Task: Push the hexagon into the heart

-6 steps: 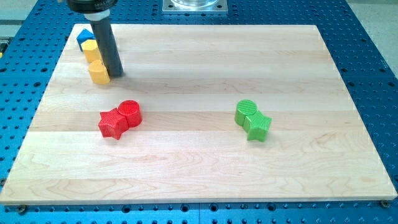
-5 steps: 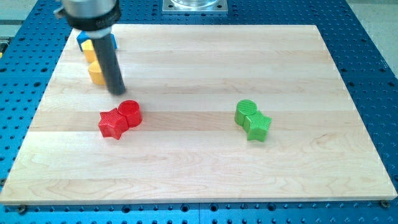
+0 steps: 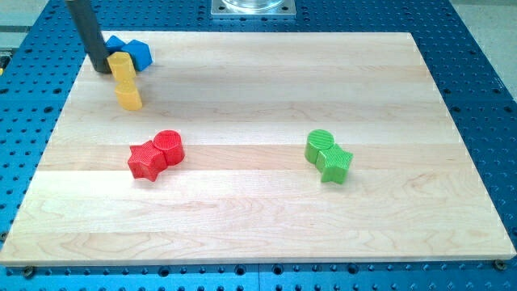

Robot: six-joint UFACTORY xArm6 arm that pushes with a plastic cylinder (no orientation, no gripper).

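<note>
Two yellow blocks sit near the board's top left corner. The upper one [image 3: 121, 65] looks like the hexagon. The lower one [image 3: 128, 96] looks like the heart. They touch or nearly touch, one above the other. My tip [image 3: 101, 69] rests on the board just left of the upper yellow block, very close to it. The rod leans up to the view's top left.
Two blue blocks [image 3: 131, 50] lie right behind the upper yellow block. A red star [image 3: 145, 162] touches a red cylinder [image 3: 170, 146] left of centre. A green cylinder [image 3: 320, 144] touches a green star [image 3: 334, 163] right of centre. The board's left edge [image 3: 56, 137] is near.
My tip was right of the yellow blocks, slid toward the view's bottom, and now stands left of the upper yellow block. The yellow blocks have barely moved.
</note>
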